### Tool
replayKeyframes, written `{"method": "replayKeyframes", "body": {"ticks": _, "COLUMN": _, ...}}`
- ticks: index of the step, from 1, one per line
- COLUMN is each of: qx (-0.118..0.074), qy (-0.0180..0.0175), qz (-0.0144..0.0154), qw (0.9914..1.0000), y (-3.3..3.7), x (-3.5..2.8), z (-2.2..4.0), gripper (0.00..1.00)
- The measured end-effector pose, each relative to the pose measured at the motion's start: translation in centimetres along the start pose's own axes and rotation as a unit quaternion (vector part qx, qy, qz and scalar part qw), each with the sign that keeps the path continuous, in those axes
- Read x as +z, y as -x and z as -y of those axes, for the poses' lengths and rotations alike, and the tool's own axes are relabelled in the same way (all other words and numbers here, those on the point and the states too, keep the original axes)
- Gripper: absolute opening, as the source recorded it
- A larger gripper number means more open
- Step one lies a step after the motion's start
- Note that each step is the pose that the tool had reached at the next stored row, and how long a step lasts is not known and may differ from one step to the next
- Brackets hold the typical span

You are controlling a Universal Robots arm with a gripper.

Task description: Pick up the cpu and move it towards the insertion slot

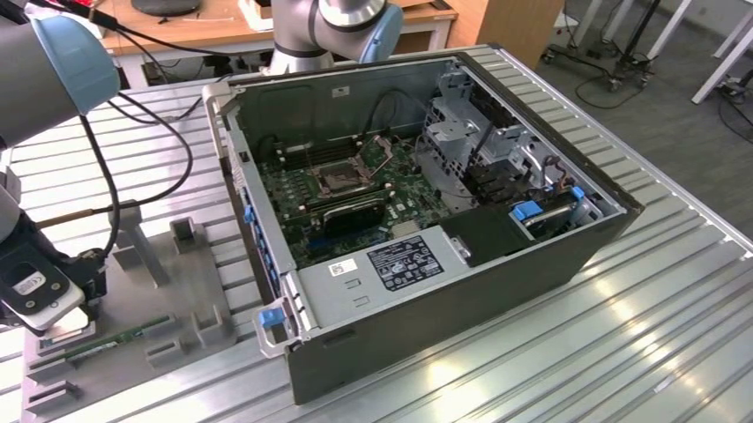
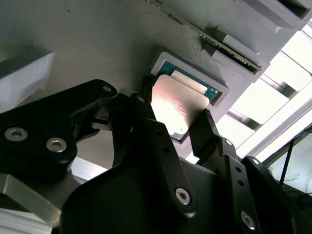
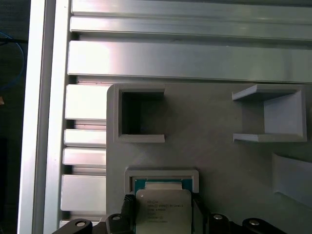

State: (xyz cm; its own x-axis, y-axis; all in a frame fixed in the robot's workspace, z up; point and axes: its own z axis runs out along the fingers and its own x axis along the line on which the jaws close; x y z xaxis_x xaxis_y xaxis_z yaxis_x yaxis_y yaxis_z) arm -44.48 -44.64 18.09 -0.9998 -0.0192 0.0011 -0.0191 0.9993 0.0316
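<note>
The cpu, a flat silvery square with a teal edge, sits at a grey tray pocket. In both wrist views my gripper has one black finger against each of two opposite sides of the chip and is shut on it. The chip looks slightly tilted against the pocket's rim. In the exterior view the gripper is low over the tray at the far left. The insertion slot, a dark square in a silvery bracket, lies on the green board inside the open computer case, well to the exterior view's right of the gripper.
The grey tray carries raised holders and a long green memory stick just beside the gripper. The case wall stands between tray and board. Black cables hang from the arm over the tray. Ribbed metal table surrounds everything.
</note>
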Motion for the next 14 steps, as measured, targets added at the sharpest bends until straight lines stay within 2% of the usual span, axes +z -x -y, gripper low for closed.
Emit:
{"method": "replayKeyframes", "body": {"ticks": 6, "qx": 0.000, "qy": 0.0001, "qz": 0.0000, "qw": 1.00000, "y": 0.00, "x": -0.01, "z": 0.01, "gripper": 0.55}}
{"method": "replayKeyframes", "body": {"ticks": 7, "qx": 0.000, "qy": 0.0001, "qz": 0.0000, "qw": 1.00000, "y": 0.00, "x": 0.00, "z": 0.02, "gripper": 0.62}}
{"method": "replayKeyframes", "body": {"ticks": 14, "qx": 0.000, "qy": 0.0001, "qz": 0.0000, "qw": 1.00000, "y": 0.00, "x": -0.15, "z": 0.02, "gripper": 0.62}}
